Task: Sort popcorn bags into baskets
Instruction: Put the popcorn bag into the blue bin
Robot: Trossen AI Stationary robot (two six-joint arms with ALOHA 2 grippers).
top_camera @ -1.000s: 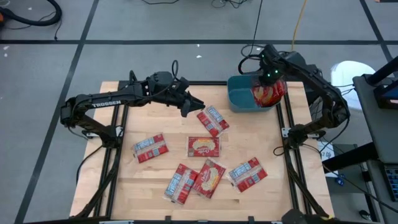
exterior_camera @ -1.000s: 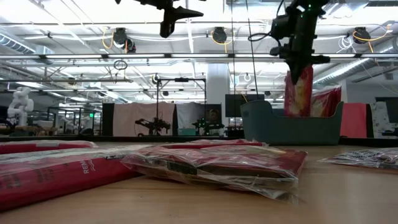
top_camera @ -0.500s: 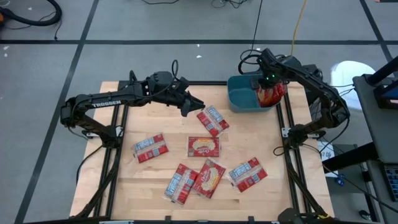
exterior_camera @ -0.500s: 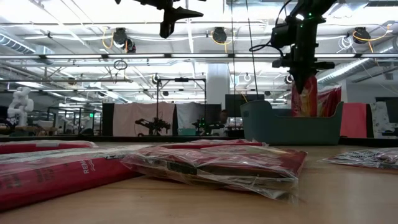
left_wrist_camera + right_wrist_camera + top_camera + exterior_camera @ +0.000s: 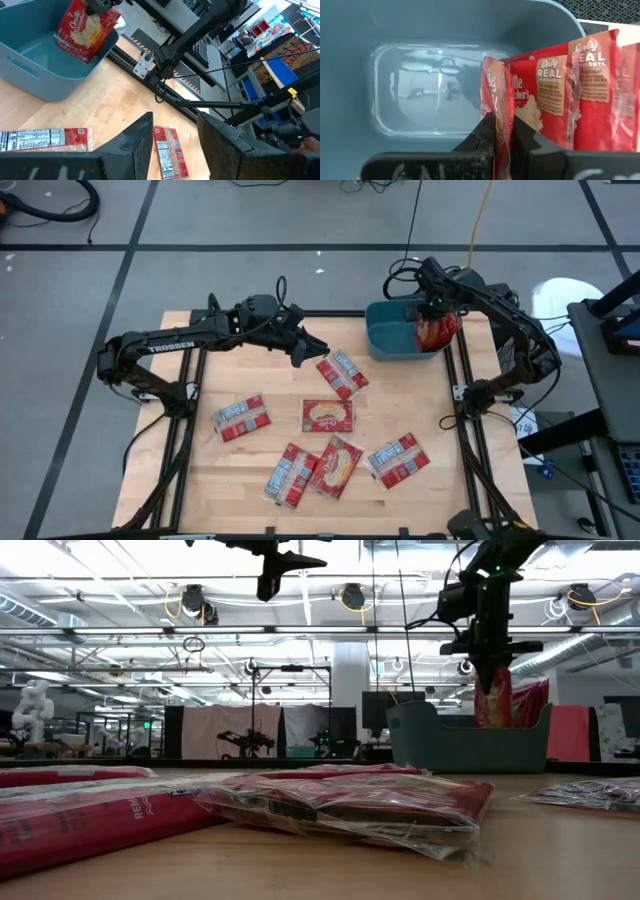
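Note:
My right gripper (image 5: 432, 308) is just above the teal basket (image 5: 388, 342), shut on the top edge of a red popcorn bag (image 5: 494, 95) that stands upright. That bag is next to other red bags (image 5: 572, 85) leaning on the basket's wall. In the low view the held bag (image 5: 494, 700) hangs from the right gripper (image 5: 490, 658) into the basket (image 5: 460, 745). My left gripper (image 5: 318, 348) hovers open and empty above the table, just beside a loose bag (image 5: 342, 373). Several more bags (image 5: 328, 416) lie flat across the wooden table.
The basket stands at the table's far right corner, against the black frame rail (image 5: 455, 370). Loose bags are spread at the middle and near side (image 5: 336, 465), one toward the left (image 5: 242, 418). The basket's left half shows its bare floor (image 5: 420, 90).
The right gripper has lowered its bag deeper into the basket and shifted slightly toward the right wall. The left arm has not moved.

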